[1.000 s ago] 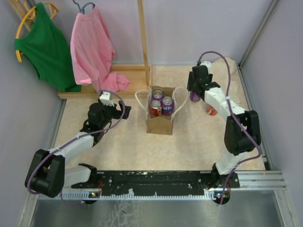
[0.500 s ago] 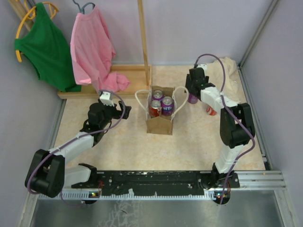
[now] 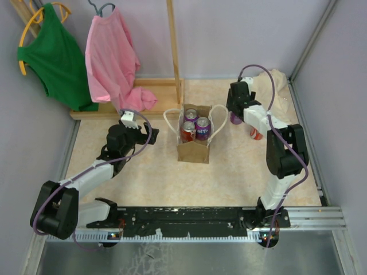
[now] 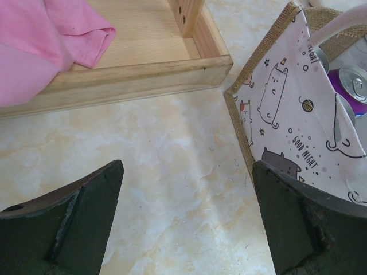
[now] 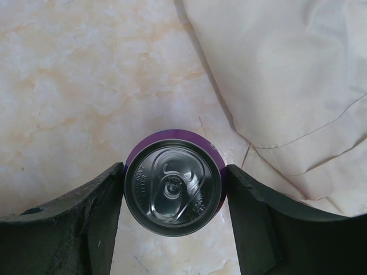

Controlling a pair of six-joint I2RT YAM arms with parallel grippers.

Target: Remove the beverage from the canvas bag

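The canvas bag stands open at the table's middle, its white handles spread, with two purple cans and a red can inside. Right of the bag, my right gripper points down and is shut on a purple beverage can, one finger pressing each side. I cannot tell whether that can rests on the table. My left gripper hangs open over bare table just left of the bag, holding nothing. A purple can top shows inside.
A red can stands right of the held can. A cream cloth lies close behind it, at the back right corner. A wooden rack base with a pink garment sits behind the left gripper. A green garment hangs far left.
The right arm's elbow has folded in and back. Its gripper stays shut on the purple can at nearly the same spot. The left arm has not moved.
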